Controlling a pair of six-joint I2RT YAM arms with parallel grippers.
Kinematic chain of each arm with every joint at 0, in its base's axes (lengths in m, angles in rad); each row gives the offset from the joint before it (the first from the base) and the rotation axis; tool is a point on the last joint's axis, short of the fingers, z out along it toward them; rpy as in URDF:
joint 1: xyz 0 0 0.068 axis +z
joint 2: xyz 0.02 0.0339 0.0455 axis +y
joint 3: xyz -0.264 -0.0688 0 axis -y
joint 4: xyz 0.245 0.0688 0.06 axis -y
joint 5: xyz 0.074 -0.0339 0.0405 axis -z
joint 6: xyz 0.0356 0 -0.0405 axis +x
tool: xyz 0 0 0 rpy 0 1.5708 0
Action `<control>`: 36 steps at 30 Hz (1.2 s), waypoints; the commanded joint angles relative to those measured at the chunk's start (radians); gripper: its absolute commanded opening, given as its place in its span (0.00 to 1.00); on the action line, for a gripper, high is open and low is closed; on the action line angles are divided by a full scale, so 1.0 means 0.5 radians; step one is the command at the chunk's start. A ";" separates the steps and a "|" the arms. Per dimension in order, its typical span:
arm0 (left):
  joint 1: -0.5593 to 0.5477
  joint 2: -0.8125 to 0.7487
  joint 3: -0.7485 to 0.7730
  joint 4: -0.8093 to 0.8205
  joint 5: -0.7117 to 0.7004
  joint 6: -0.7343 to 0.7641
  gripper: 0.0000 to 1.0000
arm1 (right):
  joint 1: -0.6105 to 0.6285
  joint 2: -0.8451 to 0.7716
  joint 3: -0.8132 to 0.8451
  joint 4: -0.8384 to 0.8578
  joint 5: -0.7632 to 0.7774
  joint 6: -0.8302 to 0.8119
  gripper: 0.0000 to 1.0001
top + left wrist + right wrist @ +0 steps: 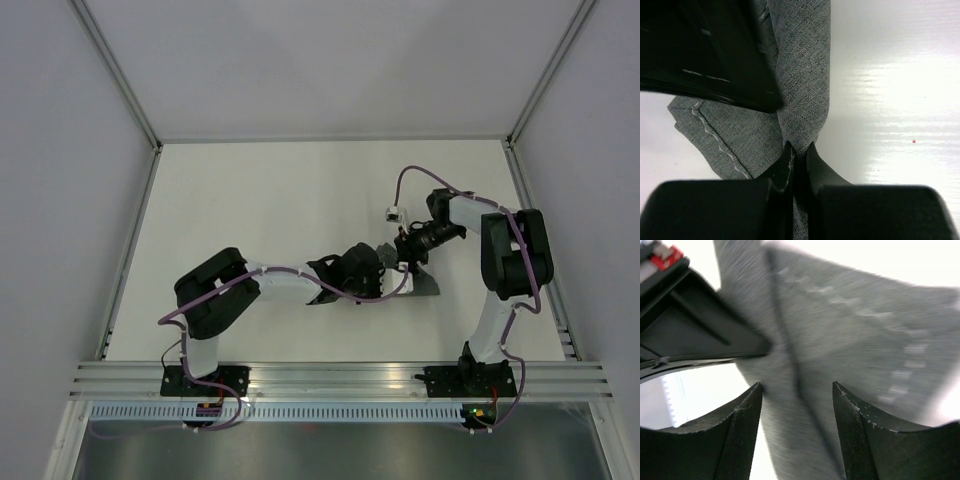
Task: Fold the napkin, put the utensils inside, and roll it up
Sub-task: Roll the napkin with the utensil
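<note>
The dark grey napkin (805, 75) lies bunched at the table's middle, with a pale stitched line along one edge. My left gripper (799, 147) is shut on a raised fold of it. In the top view the left gripper (370, 272) and the right gripper (408, 252) meet over the napkin (426, 284), hiding most of it. My right gripper (796, 385) stands open, its fingers either side of the blurred napkin (850, 325) without pinching it. The utensils are out of view.
A small white camera is mounted on the right gripper above the table. White walls and metal rails (540, 80) bound the white table (250, 190) on three sides.
</note>
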 commanded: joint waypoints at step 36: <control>0.379 0.866 0.810 -1.356 1.015 -0.743 0.02 | 0.224 -1.879 -1.433 1.341 0.634 0.056 0.77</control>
